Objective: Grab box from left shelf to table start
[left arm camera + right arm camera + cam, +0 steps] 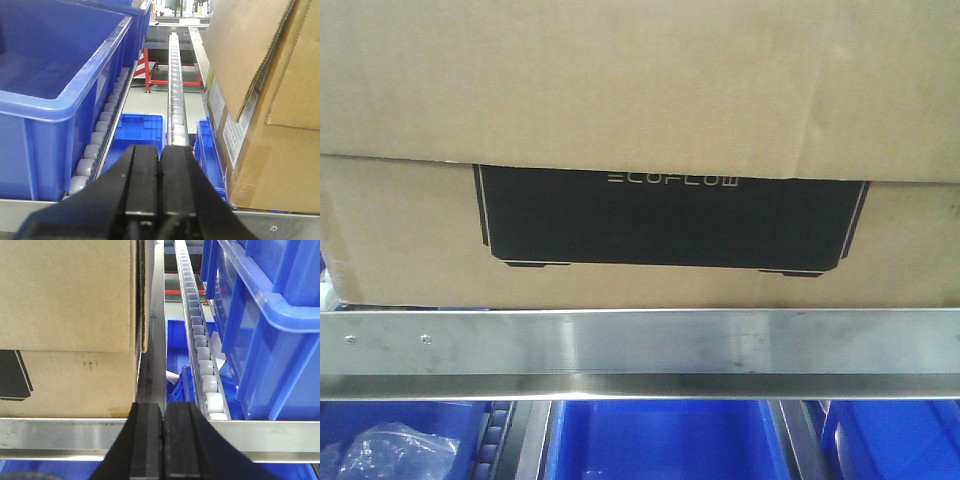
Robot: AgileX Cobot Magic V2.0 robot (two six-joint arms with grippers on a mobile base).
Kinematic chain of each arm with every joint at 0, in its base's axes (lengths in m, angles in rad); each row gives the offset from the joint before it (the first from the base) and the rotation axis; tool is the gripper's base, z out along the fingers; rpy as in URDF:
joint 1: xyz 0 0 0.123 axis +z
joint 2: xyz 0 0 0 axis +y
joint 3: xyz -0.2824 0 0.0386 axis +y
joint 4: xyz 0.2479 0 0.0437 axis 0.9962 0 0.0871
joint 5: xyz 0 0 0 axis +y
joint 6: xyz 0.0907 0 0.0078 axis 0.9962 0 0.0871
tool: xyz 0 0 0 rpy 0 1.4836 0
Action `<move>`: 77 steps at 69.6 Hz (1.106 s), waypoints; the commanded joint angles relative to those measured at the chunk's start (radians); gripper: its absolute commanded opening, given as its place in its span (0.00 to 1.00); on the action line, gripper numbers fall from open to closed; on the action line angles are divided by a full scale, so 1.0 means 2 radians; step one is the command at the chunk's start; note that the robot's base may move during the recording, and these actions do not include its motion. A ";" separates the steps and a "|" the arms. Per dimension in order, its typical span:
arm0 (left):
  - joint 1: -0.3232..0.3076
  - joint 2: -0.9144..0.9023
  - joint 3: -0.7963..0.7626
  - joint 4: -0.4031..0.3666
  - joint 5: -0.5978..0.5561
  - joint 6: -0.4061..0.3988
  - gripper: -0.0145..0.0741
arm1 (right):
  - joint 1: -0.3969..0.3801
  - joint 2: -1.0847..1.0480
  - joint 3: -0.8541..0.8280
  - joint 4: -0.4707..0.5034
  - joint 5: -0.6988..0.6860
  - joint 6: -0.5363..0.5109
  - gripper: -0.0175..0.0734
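Ok so the big brown corrugated cardboard box (640,90) is sitting on the shelf, and it fills the upper two-thirds of the front view. Its black printed panel (670,215) with the pale ECOFLOW lettering faces out. The box is parked right behind the brushed silver metal front rail (640,340). My guess is the rail works as a lip, because the shelf bed is grey roller track (176,90) and stuff would roll off the front otherwise.

The left gripper (160,155) is at the bottom centre of its wrist view with its black fingers pressed together and nothing between them. It points into the gap between a blue plastic bin (50,100) on the left of the frame and the box's side on the right. The right gripper (163,412) is the mirror image, fingers together and empty, with the box upper left and another blue plastic bin (270,340) on the right.

So there's one arm lined up at each side of the box. That makes sense to me, since it looks way too wide for one gripper and probably has to be squeezed between both arms and lifted over the rail. Nothing is touching it yet, and the table isn't in any view.
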 commanded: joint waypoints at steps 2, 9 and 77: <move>-0.002 -0.006 -0.001 0.000 -0.039 0.000 0.05 | -0.003 -0.005 -0.011 -0.004 -0.046 -0.001 0.26; -0.002 -0.006 -0.001 0.000 -0.039 0.000 0.05 | -0.003 -0.005 -0.011 -0.004 -0.046 -0.001 0.26; -0.002 0.106 -0.266 -0.077 0.094 0.000 0.05 | -0.003 -0.005 -0.011 -0.004 -0.046 -0.001 0.26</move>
